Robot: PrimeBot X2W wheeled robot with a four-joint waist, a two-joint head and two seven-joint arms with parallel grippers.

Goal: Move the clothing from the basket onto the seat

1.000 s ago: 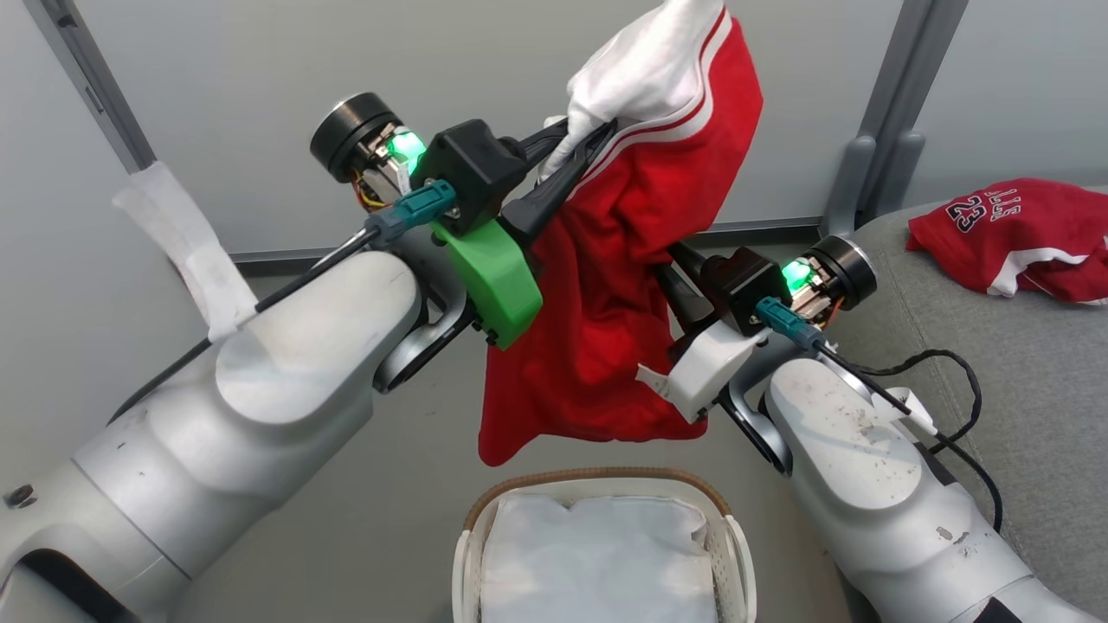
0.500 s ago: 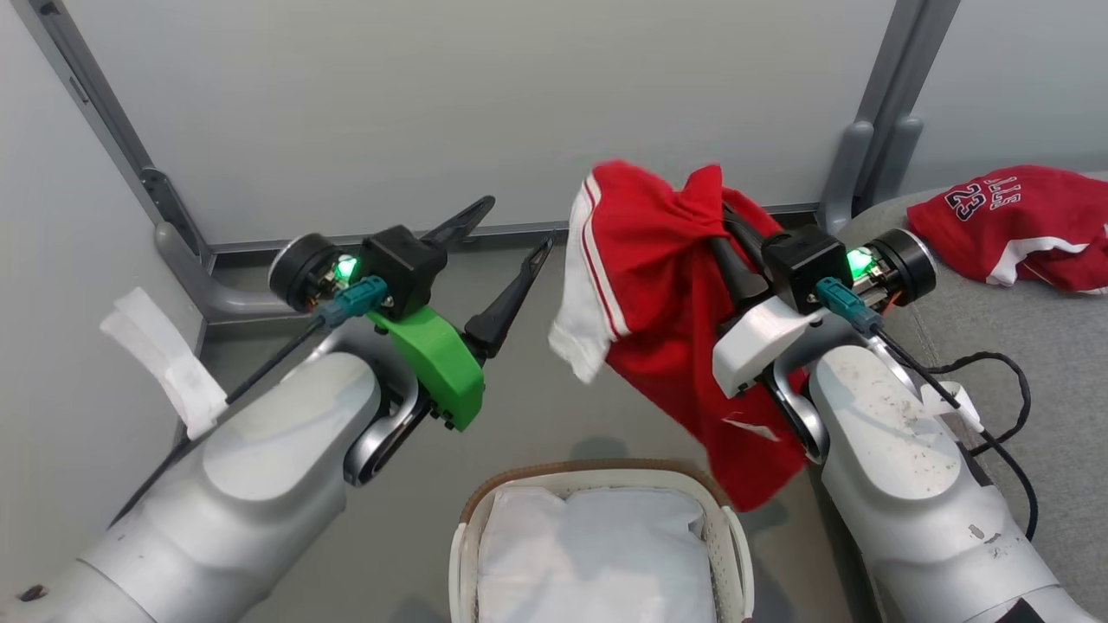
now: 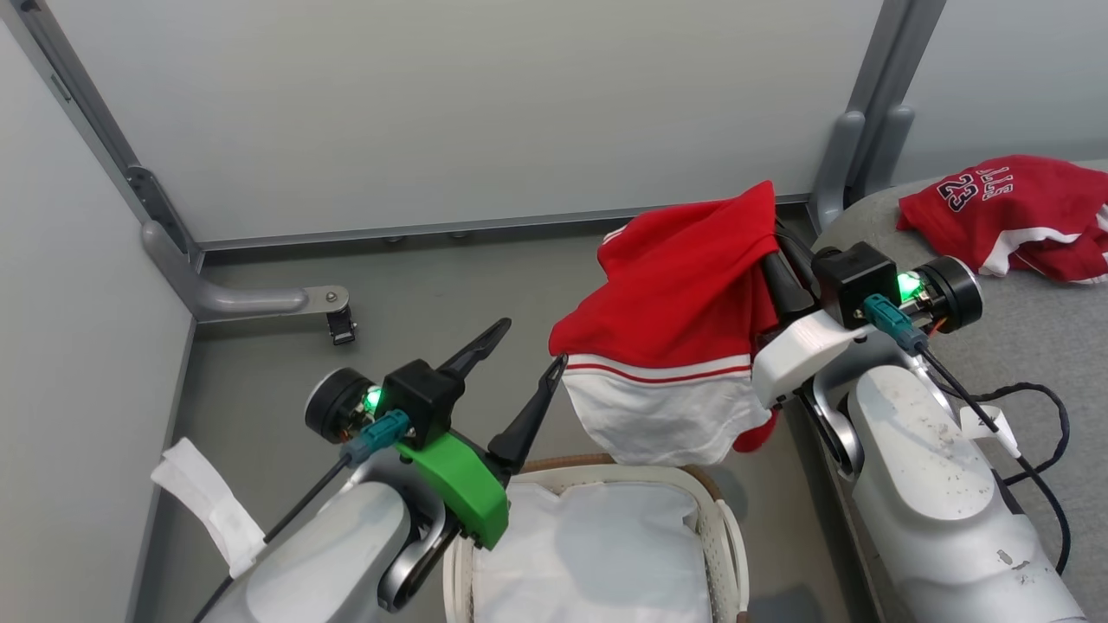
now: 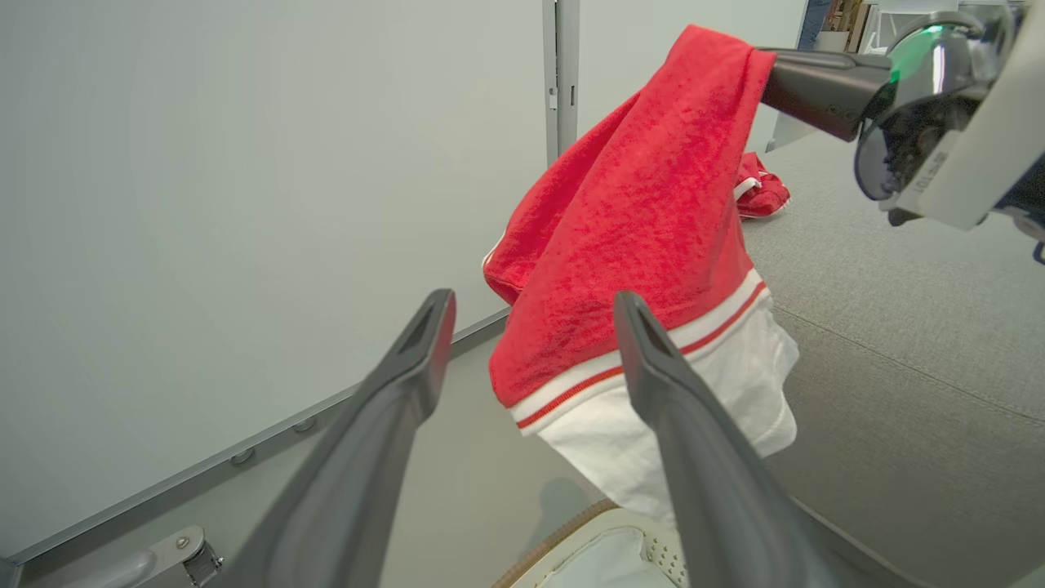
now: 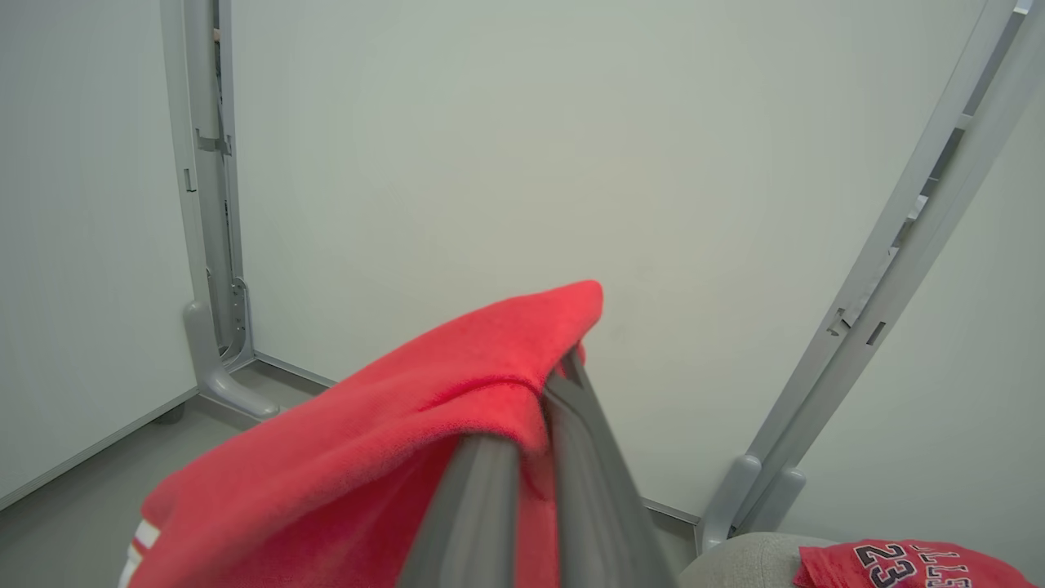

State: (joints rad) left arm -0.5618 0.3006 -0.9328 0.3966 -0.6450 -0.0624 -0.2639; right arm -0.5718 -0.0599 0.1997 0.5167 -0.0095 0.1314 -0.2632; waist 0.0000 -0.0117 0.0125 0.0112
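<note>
Since half a second ago, your left gripper has dropped away from the garment toward the basket. Your right gripper has carried the red shorts nearer the seat. That suggests the handover to one arm is finished and this piece is on its way to the cushion.

Head view: the left gripper's fingers are spread wide and hold nothing, and the basket sits just beside their base. The right gripper's fingers are pinched together on a fold of the shorts. The cloth drapes off to the left of those fingers, with its white panel hanging lowest, above the basket's far rim. Off to the right of the right fingers and well apart from them, a red jersey lies on the seat.

Left wrist view: the shorts hang beyond the two open fingertips without touching them. A bit of basket rim shows below, between the fingers.

Right wrist view: both fingers are closed side by side, with red cloth folded over their tips. The jersey, numbered 23, lies to their lower right on the seat.

Count: there are two red garments, one pair of shorts in the air and one jersey already on the seat. There is one basket, and the part you can see shows one white liner and no red cloth.
</note>
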